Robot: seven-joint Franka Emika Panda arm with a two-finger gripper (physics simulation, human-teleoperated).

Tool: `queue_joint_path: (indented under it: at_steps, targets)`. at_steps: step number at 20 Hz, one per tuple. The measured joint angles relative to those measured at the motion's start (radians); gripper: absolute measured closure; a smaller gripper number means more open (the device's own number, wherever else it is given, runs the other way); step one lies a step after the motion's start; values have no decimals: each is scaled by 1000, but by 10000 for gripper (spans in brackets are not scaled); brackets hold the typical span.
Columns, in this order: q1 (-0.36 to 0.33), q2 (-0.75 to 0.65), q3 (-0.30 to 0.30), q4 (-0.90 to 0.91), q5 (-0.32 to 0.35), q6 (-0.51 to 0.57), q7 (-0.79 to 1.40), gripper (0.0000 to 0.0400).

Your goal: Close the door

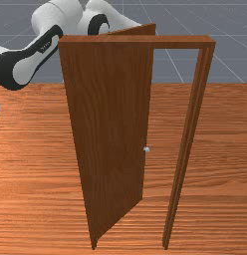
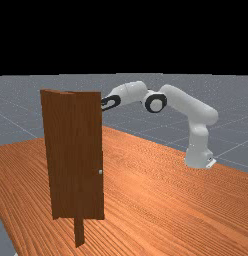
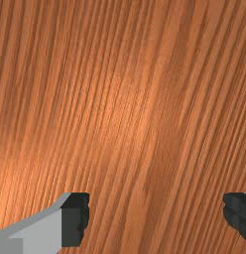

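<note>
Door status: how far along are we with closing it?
Done: no closing shows, as the door stands ajar, its knob apart from the frame's post at the front view's right. In hand: nothing; the gripper is open above the table. Left: swinging the door until its knob side meets that post.

The door [image 1: 110, 124], a tall, flat, dark-brown wooden panel, stands upright and ajar in its matching frame [image 1: 135, 42], on the table [image 1: 220, 174] toward the edge opposite the arm's base. It meets the post at the front view's left, and its free edge, with a small pale round knob [image 1: 147, 149], slants away toward the arm's side.
</note>
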Motion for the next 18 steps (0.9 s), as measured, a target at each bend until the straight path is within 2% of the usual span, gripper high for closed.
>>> queue_joint_path:
  at_steps: [1, 17, 18]
  targets:
    - [31, -24, -54, -50, 25, -4, 312, 0]
    - [30, -24, -55, -50, 25, -4, 312, 0]
    - [16, 15, -40, -2, 41, -24, 302, 0]
